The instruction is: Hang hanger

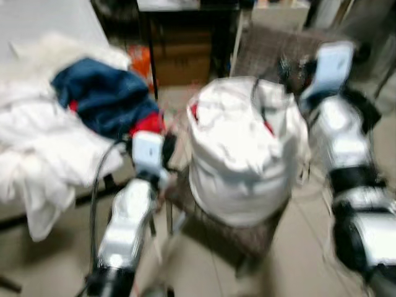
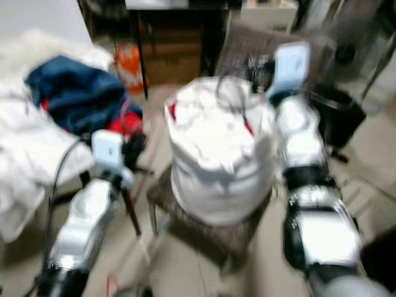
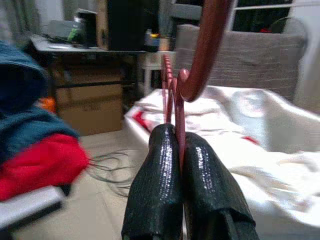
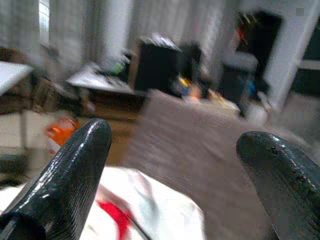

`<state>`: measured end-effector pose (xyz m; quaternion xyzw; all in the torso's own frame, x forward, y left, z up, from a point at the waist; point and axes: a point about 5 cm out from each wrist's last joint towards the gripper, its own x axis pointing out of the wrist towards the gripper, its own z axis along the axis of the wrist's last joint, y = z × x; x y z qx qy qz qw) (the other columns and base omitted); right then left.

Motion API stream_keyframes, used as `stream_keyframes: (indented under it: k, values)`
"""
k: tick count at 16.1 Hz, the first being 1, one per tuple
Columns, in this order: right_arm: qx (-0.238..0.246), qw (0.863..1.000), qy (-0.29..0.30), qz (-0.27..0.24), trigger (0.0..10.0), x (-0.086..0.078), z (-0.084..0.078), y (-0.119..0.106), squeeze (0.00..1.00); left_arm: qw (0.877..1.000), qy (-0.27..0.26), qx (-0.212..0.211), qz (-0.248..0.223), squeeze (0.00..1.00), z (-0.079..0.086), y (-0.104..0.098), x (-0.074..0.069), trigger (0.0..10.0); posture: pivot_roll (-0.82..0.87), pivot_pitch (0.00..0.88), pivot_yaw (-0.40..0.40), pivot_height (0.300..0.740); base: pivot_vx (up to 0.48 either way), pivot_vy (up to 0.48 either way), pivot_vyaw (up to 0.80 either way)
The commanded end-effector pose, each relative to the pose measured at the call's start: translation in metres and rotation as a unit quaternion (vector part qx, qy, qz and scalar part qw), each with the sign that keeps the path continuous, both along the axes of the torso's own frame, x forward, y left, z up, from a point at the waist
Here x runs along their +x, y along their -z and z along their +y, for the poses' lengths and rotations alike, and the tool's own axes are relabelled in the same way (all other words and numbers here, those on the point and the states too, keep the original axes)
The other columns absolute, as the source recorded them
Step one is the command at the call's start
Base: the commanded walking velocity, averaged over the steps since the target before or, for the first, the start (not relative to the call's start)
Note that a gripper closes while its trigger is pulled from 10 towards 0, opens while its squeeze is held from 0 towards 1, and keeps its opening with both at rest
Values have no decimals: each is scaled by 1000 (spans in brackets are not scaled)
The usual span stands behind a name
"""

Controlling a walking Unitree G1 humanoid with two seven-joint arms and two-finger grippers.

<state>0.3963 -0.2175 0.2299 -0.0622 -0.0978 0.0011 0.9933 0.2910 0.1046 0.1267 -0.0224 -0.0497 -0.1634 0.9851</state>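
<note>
left tool [image 3: 176, 145] clamps red hanger [image 3: 200, 60], top cropped | right tool [image 4: 175, 150] apart | head views blurred

Home: laundry heap [image 1: 55, 124], chair [image 1: 247, 235]

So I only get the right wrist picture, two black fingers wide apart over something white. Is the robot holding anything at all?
Observer: Yes, with the other arm. The left gripper is shut on a dark red hanger, its hook curving up past the fingertips.
Visitor: And the white thing under my fingers?
Observer: A big white bundle sitting on a chair, with a bit of red showing at its top edge. The right gripper is up over its far side, open.
Visitor: Anything else around?
Observer: To the robot's left there is a heap of laundry, white with a blue garment and a red one on top.
</note>
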Motion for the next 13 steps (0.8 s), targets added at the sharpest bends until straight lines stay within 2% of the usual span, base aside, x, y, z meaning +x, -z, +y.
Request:
stream_keyframes:
  k: [1,2,3,4,5,8,10,13]
  values:
    - [20,1000,4,23,10000,3,-2,6,0,1000,-3,3,-4,0,4,-3,-1,10000,104,0,-36,716,0,0,0]
    - [51,996,18,65,10000,6,-9,16,0,1000,-5,6,-5,0,7,-5,-2,10000,124,0,-31,716,0,0,0]
    - [94,986,14,139,10000,5,-13,40,0,1000,-8,15,-4,0,13,-7,-8,10000,154,0,-19,716,0,0,0]
    - [95,984,8,152,10000,5,-12,45,0,1000,-9,18,-3,0,15,-7,-10,10000,160,0,-19,716,0,0,0]
    - [69,976,-30,204,10000,2,-2,63,0,1000,-13,26,3,0,21,-7,-17,10000,185,0,-7,716,0,0,0]
    - [41,968,-25,244,10000,-5,0,85,0,999,-21,42,16,0,32,-8,-33,10000,249,54,19,716,0,0,0]
    - [29,967,-22,253,10000,-6,1,89,0,998,-27,54,27,0,40,-10,-44,10000,278,78,31,716,0,0,0]
    - [-43,965,-40,255,10000,-4,8,87,0,996,-38,64,41,0,50,-12,-55,10000,302,109,41,716,0,0,0]
